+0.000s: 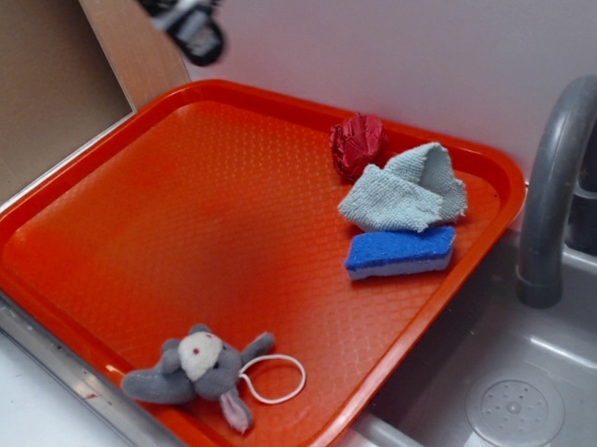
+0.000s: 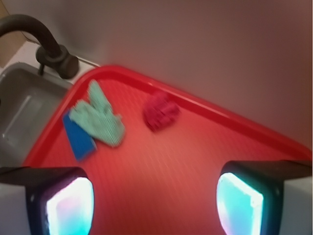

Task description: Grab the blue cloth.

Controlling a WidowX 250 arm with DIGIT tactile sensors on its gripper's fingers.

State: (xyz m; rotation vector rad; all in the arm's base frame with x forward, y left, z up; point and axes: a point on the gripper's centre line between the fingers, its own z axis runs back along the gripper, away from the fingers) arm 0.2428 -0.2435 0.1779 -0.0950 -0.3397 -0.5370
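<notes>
Hovering high above the far left corner of the orange tray (image 1: 129, 242), the gripper (image 1: 190, 24) is released: in the wrist view its two fingers (image 2: 68, 203) stand wide apart with nothing between them, only bare tray floor below.

The blue cloth (image 1: 405, 193) lies well apart from it, near the tray's far right corner, bunched with one flap folded up. A dark red ridged lump (image 1: 357, 143) sits just behind it against the far rim, and a bright blue sponge (image 1: 400, 251) lies just in front of it, seemingly touching or slightly tucked under the cloth's near edge.

The step in hand looks like the approach. To do it well, I would carry the open jaws across until they straddle the raised fold at the cloth's middle, then descend straight down, keeping both fingers clear of the sponge and the lump so neither gets pinched. Closing low on the fold should gather enough terry for a firm hold.

A grey stuffed mouse (image 1: 201, 367) rests at the near edge, out of the way.
</notes>
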